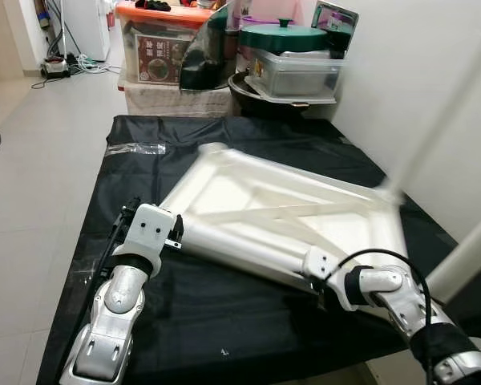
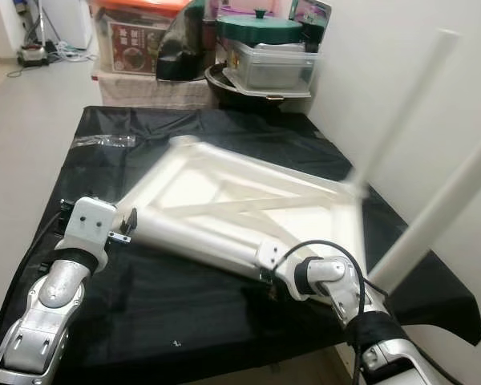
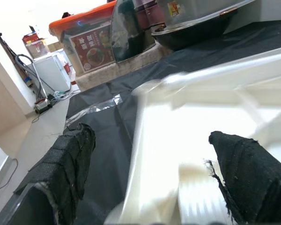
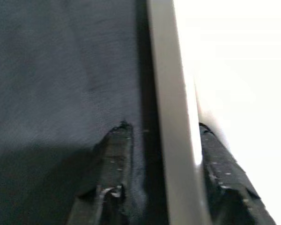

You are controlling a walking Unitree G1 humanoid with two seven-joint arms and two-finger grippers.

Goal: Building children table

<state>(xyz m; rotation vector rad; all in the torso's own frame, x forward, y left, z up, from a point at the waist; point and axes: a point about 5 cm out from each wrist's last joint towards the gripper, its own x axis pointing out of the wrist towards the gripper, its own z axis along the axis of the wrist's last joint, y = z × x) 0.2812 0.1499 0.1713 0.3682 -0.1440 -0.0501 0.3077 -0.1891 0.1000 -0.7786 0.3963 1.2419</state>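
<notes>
Right fingers (image 4: 117, 168) astride white tabletop (image 1: 264, 200) edge

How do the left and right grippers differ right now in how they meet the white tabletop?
The left gripper has its fingers spread wide above a corner of the white tabletop; the right gripper straddles the tabletop's thin edge with its fingers close on either side. The left gripper sits at the near-left corner, the right gripper at the near-right edge. Both work over the black sheet.
</notes>
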